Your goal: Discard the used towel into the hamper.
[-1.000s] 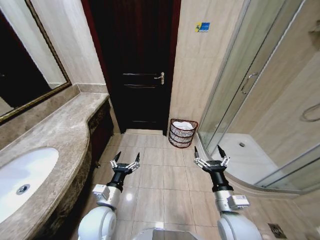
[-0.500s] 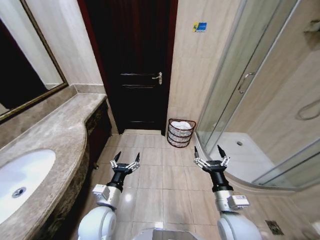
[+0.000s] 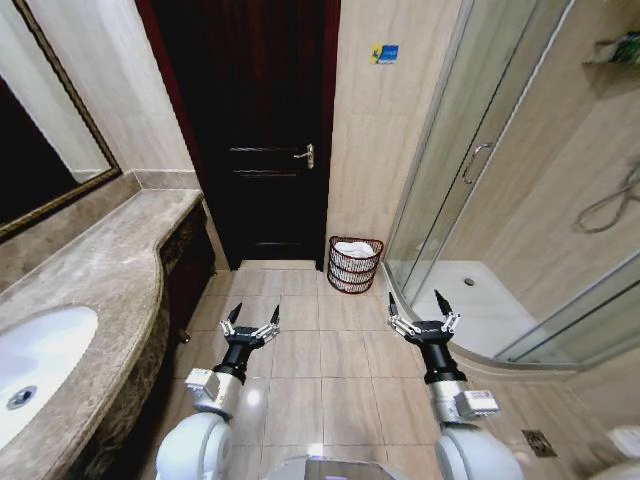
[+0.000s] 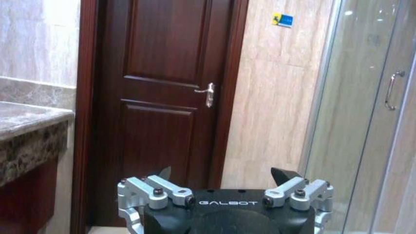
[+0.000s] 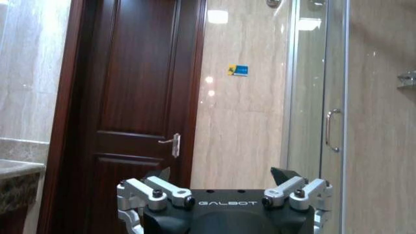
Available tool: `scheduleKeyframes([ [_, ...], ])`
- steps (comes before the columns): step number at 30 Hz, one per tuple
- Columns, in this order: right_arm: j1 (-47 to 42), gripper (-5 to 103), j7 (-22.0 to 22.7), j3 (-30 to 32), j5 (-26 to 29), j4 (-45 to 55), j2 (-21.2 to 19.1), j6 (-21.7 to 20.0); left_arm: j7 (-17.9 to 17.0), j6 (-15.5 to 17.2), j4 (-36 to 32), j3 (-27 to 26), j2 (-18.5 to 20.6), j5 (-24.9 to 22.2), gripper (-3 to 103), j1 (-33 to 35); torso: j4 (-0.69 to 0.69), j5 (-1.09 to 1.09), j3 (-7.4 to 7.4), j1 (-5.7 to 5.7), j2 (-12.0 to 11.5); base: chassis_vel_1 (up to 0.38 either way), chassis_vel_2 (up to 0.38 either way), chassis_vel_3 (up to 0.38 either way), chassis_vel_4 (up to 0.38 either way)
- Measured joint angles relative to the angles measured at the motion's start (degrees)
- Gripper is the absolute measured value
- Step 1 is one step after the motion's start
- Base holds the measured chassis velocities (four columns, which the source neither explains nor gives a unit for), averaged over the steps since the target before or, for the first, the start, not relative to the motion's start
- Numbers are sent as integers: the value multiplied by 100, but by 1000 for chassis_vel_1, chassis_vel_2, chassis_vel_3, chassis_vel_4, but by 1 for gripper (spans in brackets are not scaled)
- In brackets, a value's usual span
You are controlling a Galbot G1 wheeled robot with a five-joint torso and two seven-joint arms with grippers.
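Note:
The hamper (image 3: 354,268), a small dark reddish-brown wire basket, stands on the tiled floor against the wall, between the door and the shower glass. A white towel (image 3: 352,249) lies inside it, at the rim. My left gripper (image 3: 250,318) is held out low in front of me, open and holding nothing. My right gripper (image 3: 417,305) is at about the same height, also open and holding nothing. Both are well short of the hamper. In the wrist views the left gripper (image 4: 224,173) and right gripper (image 5: 221,171) point toward the door wall with spread fingers.
A dark wooden door (image 3: 262,150) stands shut straight ahead. A marble counter (image 3: 110,270) with a white sink (image 3: 30,365) runs along the left. The glass shower enclosure (image 3: 470,180) and its raised curb (image 3: 500,362) curve in on the right. Tiled floor lies between.
The whole picture has shifted left, so the camera has moved; the hamper now sits nearer the picture's centre. Both arms hold the same pose, grippers open.

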Motion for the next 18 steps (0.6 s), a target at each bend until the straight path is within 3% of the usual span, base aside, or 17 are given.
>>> scheduleKeyframes([
  [18, 0, 100, 0, -1, 0, 0, 0, 0, 0, 0, 0, 0, 0, 0, 100, 0, 0, 0, -17, -14, -31, 0, 0, 0, 0],
])
